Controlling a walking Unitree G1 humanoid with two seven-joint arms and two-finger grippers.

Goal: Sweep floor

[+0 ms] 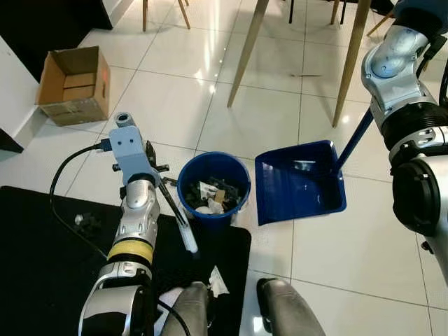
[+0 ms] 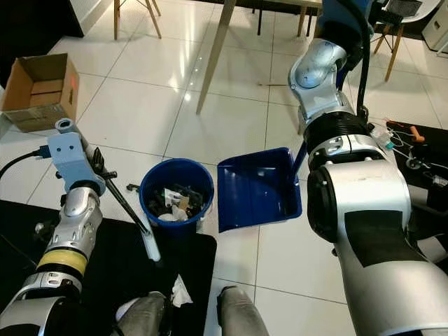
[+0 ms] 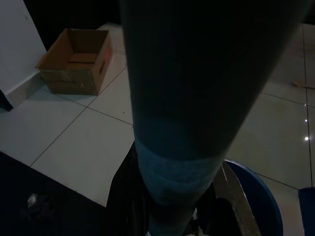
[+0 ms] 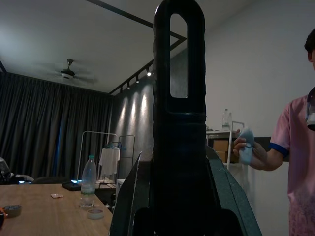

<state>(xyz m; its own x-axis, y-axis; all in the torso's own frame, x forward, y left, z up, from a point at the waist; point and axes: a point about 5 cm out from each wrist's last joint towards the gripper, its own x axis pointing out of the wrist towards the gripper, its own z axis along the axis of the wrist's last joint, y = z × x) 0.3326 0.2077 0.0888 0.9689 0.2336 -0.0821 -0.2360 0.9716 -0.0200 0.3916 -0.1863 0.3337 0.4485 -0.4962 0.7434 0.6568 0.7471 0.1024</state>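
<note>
Left gripper (image 1: 162, 175) clenched around a broom handle (image 1: 173, 212) beside the blue bucket (image 1: 213, 189); right gripper (image 4: 179, 206) clenched around the dustpan handle (image 4: 178, 113).

Broom handle slants down from the left gripper past the bucket's rim toward the black mat (image 1: 42, 259); the left wrist view shows it as a dark shaft with a pale band; bucket stands on the white tile floor (image 1: 175, 91), touching the mat's edge, with scraps of rubbish inside; blue dustpan (image 1: 299, 180) is held above the tiles just beside the bucket, its long handle rising toward the right arm; 1 open cardboard box (image 1: 72, 85) sits well apart by the wall; crumpled white paper (image 1: 217, 283) lies on the mat near the robot's feet; wooden table legs (image 1: 248, 49) stand beyond; a person's hand (image 4: 246, 145) holds a pale object in the right wrist view.
</note>
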